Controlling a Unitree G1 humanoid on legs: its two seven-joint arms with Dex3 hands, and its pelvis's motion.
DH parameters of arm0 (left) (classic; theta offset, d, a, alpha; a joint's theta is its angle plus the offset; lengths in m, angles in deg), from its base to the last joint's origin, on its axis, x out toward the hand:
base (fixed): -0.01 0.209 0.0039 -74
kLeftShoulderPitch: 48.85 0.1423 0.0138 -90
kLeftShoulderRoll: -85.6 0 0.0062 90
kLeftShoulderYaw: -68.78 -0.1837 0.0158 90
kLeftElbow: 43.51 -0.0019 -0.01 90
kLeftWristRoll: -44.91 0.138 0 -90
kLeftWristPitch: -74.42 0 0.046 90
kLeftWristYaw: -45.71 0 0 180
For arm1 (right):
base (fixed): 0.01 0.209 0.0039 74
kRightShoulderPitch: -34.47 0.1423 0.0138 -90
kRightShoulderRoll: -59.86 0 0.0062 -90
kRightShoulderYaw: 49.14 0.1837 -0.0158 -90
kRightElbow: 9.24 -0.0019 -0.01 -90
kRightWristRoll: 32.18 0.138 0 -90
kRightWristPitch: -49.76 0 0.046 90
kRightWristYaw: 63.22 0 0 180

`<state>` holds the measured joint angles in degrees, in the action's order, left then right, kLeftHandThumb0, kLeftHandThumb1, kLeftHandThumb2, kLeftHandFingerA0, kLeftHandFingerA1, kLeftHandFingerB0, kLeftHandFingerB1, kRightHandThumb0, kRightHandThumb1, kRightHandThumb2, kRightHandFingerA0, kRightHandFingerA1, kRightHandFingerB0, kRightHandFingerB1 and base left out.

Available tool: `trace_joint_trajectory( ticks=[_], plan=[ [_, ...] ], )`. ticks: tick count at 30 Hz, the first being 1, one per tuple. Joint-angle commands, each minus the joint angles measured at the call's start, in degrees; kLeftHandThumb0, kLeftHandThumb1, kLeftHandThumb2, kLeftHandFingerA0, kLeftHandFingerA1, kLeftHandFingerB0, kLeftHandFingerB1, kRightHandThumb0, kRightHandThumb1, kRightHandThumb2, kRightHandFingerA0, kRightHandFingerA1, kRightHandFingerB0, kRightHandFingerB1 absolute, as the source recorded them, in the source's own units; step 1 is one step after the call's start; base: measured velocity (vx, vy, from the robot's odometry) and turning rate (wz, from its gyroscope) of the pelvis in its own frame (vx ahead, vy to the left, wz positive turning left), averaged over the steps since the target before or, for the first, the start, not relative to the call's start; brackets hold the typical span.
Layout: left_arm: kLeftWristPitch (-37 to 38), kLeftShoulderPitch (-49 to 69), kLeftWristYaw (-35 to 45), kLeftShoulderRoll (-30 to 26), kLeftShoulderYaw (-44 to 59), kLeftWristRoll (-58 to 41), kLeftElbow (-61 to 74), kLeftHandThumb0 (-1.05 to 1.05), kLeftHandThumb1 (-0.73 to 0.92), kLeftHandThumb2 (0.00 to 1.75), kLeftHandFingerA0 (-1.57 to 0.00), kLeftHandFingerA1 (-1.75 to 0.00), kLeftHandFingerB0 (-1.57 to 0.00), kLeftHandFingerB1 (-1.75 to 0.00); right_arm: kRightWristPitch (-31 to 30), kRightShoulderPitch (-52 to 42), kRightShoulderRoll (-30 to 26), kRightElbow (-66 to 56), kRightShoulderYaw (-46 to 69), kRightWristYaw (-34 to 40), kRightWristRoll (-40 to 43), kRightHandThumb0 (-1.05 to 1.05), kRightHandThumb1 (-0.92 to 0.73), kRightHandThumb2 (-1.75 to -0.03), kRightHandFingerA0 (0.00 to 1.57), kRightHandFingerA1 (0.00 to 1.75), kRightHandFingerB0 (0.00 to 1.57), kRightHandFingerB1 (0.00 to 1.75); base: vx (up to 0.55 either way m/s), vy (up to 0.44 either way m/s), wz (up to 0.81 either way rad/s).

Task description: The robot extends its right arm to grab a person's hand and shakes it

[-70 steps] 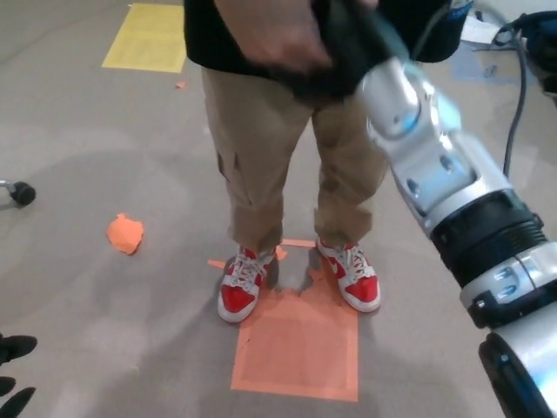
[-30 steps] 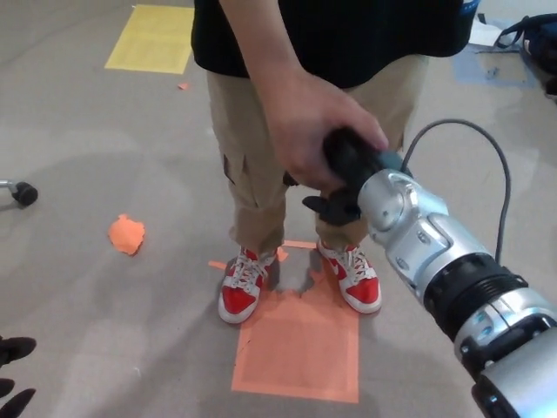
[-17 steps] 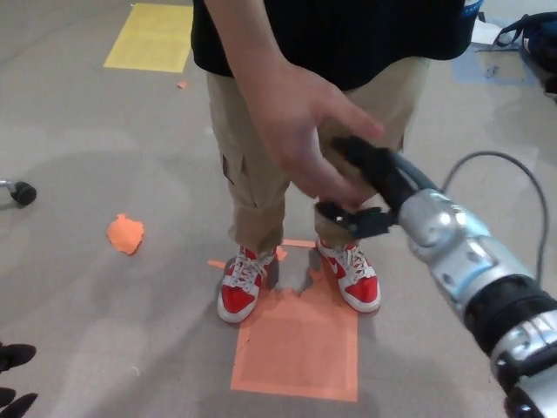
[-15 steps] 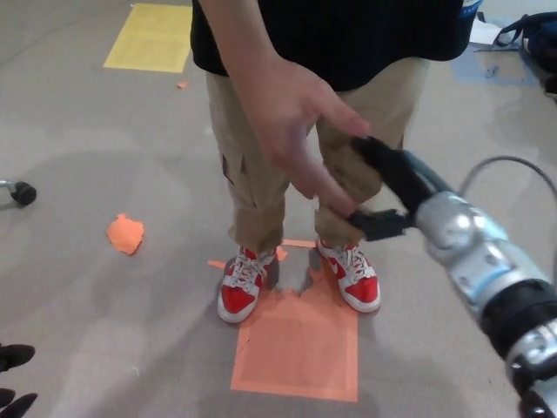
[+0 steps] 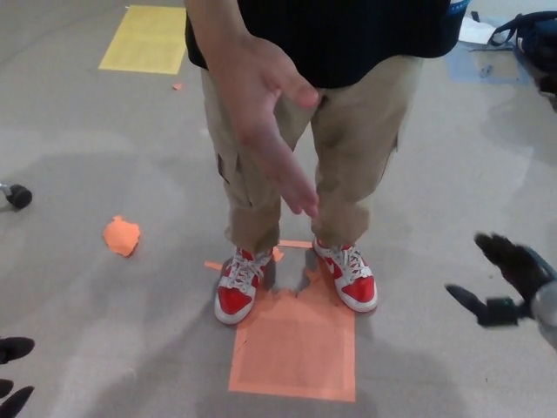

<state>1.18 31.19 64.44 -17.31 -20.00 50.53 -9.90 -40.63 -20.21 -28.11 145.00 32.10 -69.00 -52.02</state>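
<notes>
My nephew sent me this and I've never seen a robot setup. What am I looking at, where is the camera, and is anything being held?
The camera sits on a humanoid robot's head, looking down at the floor. The black claw at the right edge is the robot's right hand, a thumb and two thick fingers, spread open and holding nothing. The dark tips at the bottom left corner belong to its left hand; too little shows to tell its state. A person stands facing it in red shoes, with an open hand hanging loose, apart from the robot's. On the floor lie an orange square, a yellow square and an orange scrap. Nothing is held.
</notes>
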Motion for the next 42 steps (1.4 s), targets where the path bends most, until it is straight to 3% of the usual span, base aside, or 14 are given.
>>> trace_joint_trajectory(
  ticks=[1, 10, 13, 14, 15, 17, 18, 25, 28, 29, 30, 32, 33, 42],
  plan=[
    [0.7, 1.67, -1.13, 0.62, -0.42, 0.6, -1.3, -0.56, 0.67, 0.83, -0.26, -0.45, -0.13, -0.38, 0.66, -4.28, -1.96, 1.44, -0.25, -2.68, 0.98, -0.84, -0.59, -0.88, 0.0, 0.07, 0.0, 0.0, 0.0, 0.0, 0.0],
    [1.45, 5.93, -1.99, 1.62, -0.58, 0.72, -2.55, -0.45, 0.79, 0.64, -0.45, -0.47, -0.19, -0.29, -0.07, -9.57, 0.57, 5.54, 1.22, -3.93, 2.69, -0.81, -0.68, -0.98, 0.0, 0.19, 0.0, 0.08, 0.0, 0.0, 0.0],
    [1.79, 7.4, -1.4, 1.3, -0.93, 0.9, -2.56, -0.47, 0.81, 0.64, -0.3, -0.37, -0.17, -0.29, -2.76, -10.45, 1.46, 7.44, -0.4, -3.97, 1.49, -0.72, -0.86, -0.65, 0.0, 0.14, 0.0, 0.03, 0.0, 0.0, 0.0],
    [1.99, 8.37, -1.37, 1.27, -1.27, 1.17, -2.04, -0.27, 0.59, 1.08, -0.09, -0.51, -0.07, -0.5, -3.17, -11.5, 1.6, 8.26, -1.28, -4.09, 1.01, -0.8, -0.72, -0.94, 0.0, 0.16, 0.0, 0.08, 0.0, 0.0, 0.0],
    [1.83, 8.71, -1.35, 1.3, -1.32, 1.15, -1.86, -0.54, 0.69, 0.79, -0.23, -0.42, -0.15, -0.37, -2.99, -12.09, 1.59, 8.79, -1.93, -4.37, 0.62, -0.79, -0.76, -1.08, 0.0, 0.2, 0.0, 0.15, 0.0, 0.0, 0.0],
    [1.6, 8.64, -1.18, 1.12, -1.51, 1.22, -1.52, -0.27, 0.59, 1.08, -0.09, -0.5, -0.07, -0.49, -3.14, -11.85, 1.68, 9.47, -2.45, -5.15, 0.68, -0.81, -0.8, -1.1, 0.0, 0.17, 0.0, 0.13, 0.0, 0.0, 0.0],
    [1.3, 8.5, -1.25, 0.89, -1.88, 1.65, -1.24, -0.56, 0.7, 0.8, -0.21, -0.42, -0.14, -0.37, -3.18, -11.76, 1.73, 9.75, -2.74, -5.11, 0.62, -0.8, -0.79, -1.12, 0.0, 0.2, 0.0, 0.16, 0.0, 0.0, 0.0],
    [1.94, 9.58, -2.03, 0.72, -2.2, 1.79, -0.16, -0.47, 0.79, 0.64, -0.28, -0.36, -0.17, -0.29, -2.61, -13.0, 1.66, 10.07, -5.11, -5.73, -0.33, -0.81, -0.84, -1.15, 0.0, 0.16, 0.0, 0.15, 0.0, 0.0, 0.0],
    [1.03, 9.56, -2.07, 0.86, -2.18, 1.71, 0.33, -0.26, 0.59, 1.08, -0.09, -0.5, -0.07, -0.49, -2.33, -12.95, 1.56, 10.21, -6.01, -6.14, -0.73, -0.8, -0.86, -1.16, 0.0, 0.14, 0.0, 0.15, 0.0, 0.0, 0.0],
    [1.19, 9.22, -1.52, 0.92, -2.05, 1.37, 0.02, -0.53, 0.69, 0.8, -0.22, -0.42, -0.12, -0.37, -2.51, -12.74, 1.51, 10.22, -6.19, -5.94, -0.8, -0.81, -0.83, -1.15, 0.0, 0.16, 0.0, 0.15, 0.0, 0.0, 0.0],
    [1.34, 8.7, -1.12, 0.94, -2.12, 1.32, -0.42, -0.27, 0.6, 1.08, -0.08, -0.5, -0.06, -0.49, -3.22, -12.38, 1.53, 10.22, -6.39, -5.55, -0.89, -0.81, -0.83, -1.15, 0.0, 0.16, 0.0, 0.14, 0.0, 0.0, 0.0],
    [1.19, 8.86, -1.17, 0.95, -2.18, 1.39, -0.58, -0.27, 0.59, 1.08, -0.09, -0.5, -0.07, -0.5, -3.36, -12.54, 1.48, 10.05, -7.06, -5.87, -1.28, -0.83, -0.86, -1.16, 0.0, 0.12, 0.0, 0.12, 0.0, 0.0, 0.0],
    [1.17, 9.0, -1.01, 1.08, -1.91, 1.0, -0.68, -0.53, 0.68, 0.78, -0.22, -0.42, -0.14, -0.37, -3.4, -12.59, 1.46, 10.04, -7.42, -6.1, -1.49, -0.82, -0.86, -1.16, 0.0, 0.14, 0.0, 0.12, 0.0, 0.0, 0.0],
    [0.6, 9.49, -0.49, 1.29, -1.63, 0.58, 0.16, -0.54, 0.69, 0.8, -0.22, -0.43, -0.12, -0.37, -4.08, -12.31, 1.38, 9.55, -7.8, -5.62, -1.07, -0.78, -0.83, -1.15, 0.0, 0.18, 0.0, 0.16, 0.0, 0.0, 0.0]
  ],
)
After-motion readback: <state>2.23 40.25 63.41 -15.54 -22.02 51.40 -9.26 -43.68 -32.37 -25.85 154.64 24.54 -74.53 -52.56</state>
